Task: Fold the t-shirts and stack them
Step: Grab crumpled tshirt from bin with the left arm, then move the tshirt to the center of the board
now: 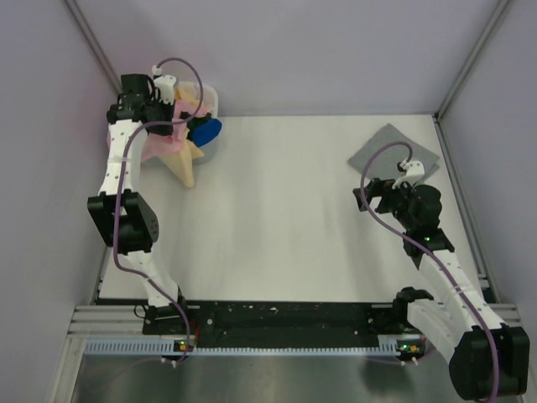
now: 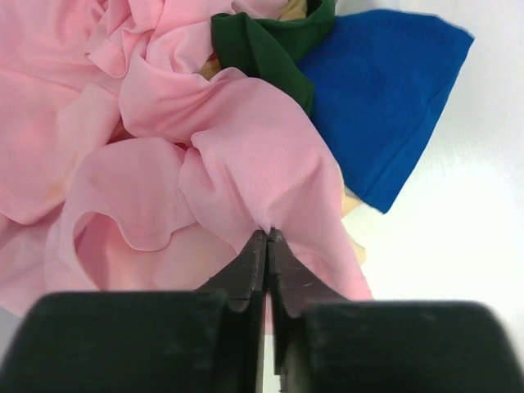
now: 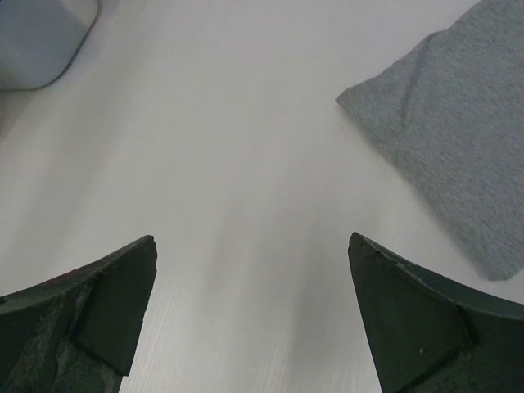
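left gripper (image 2: 267,237) pinches the pink shirt (image 2: 164,164) in the far-left corner tub (image 1: 211,97), blue shirt (image 2: 385,98) and green shirt (image 2: 270,41) alongside; right gripper (image 3: 250,246) is spread wide.

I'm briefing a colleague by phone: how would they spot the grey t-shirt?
On the white table, go to the far right corner, just beyond the right gripper. The grey t-shirt lies flat there alone. Every other shirt, like the pink t-shirt and blue t-shirt, is bunched in a colourful heap at the far left.

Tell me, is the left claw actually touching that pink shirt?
Touching. The left wrist view shows the left gripper, shut, pinching a fold of the pink t-shirt between its tips.
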Tool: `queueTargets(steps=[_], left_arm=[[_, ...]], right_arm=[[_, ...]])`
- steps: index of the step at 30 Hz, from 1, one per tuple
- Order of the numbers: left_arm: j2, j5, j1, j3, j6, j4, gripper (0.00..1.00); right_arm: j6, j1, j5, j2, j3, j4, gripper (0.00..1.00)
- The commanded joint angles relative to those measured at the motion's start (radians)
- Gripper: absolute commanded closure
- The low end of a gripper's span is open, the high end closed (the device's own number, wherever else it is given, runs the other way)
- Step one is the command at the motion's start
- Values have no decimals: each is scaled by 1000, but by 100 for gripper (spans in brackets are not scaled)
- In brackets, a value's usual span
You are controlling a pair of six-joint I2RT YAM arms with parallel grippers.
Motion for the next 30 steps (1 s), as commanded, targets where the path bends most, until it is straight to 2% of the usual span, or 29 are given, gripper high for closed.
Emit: queueTargets(steps=[1, 7, 11, 13, 17, 19, 20, 21, 22, 23, 27, 30], left_arm=[[-15, 2, 2, 26, -14, 13, 100], [-96, -20, 2, 25, -46, 71, 100], [-184, -77, 10, 91, -88, 120, 100], [-251, -32, 10, 150, -114, 131, 100], [-379, 145, -25, 328, -138, 77, 100], [-426, 177, -114, 379, -114, 4, 100], [-449, 155, -278, 372, -55, -37, 100], [-474, 138, -350, 349, -27, -86, 100], [-491, 159, -475, 311, -4, -123, 100], [-503, 215, -540, 256, -2, -153, 100], [-526, 439, -682, 47, 25, -205, 100], [-525, 611, -769, -45, 186, -332, 100]], right_arm=[[-8, 8, -12, 1, 4, 32, 2], [-10, 8, -12, 2, 7, 26, 2], [-8, 8, -16, -1, 15, 17, 2], [-5, 8, -27, 1, 19, 17, 2], [7, 6, -50, -2, 33, 20, 2], [21, 8, -64, 1, 41, 29, 2], [31, 8, -71, 1, 42, 37, 2], [42, 8, -80, -2, 47, 43, 2], [53, 8, -91, -1, 56, 45, 2], [62, 8, -102, -1, 67, 39, 2], [81, 8, -139, -8, 142, -32, 1], [78, 9, -131, -19, 199, -115, 1]])
